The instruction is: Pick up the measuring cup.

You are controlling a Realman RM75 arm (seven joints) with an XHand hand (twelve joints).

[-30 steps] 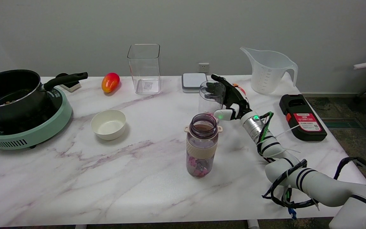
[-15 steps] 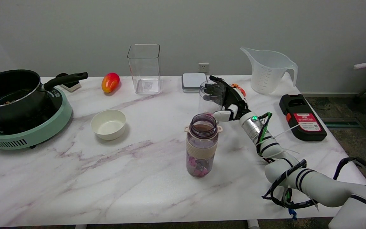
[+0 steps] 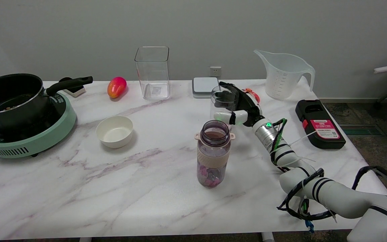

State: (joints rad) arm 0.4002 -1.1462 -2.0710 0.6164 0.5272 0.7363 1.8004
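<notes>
Landmark: the water bottle standing mid-table.

- The measuring cup, small and clear, stands just behind the bottle. Its base is hidden by the bottle's rim, so I cannot tell whether it rests on the table or is off it.
- My right hand is behind and to the right of the bottle, clamped round the cup. The white thumb lies across its near side. The dark fingers curl round the far side and show blurred through the clear wall.
- Something orange shows behind the hand, mostly covered; I cannot make it out.
- The large jug is far behind and right of the bottle, well apart from the hand.
- The white bowl is left of the bottle.
- The arm is cut off at the lower right corner.
</notes>
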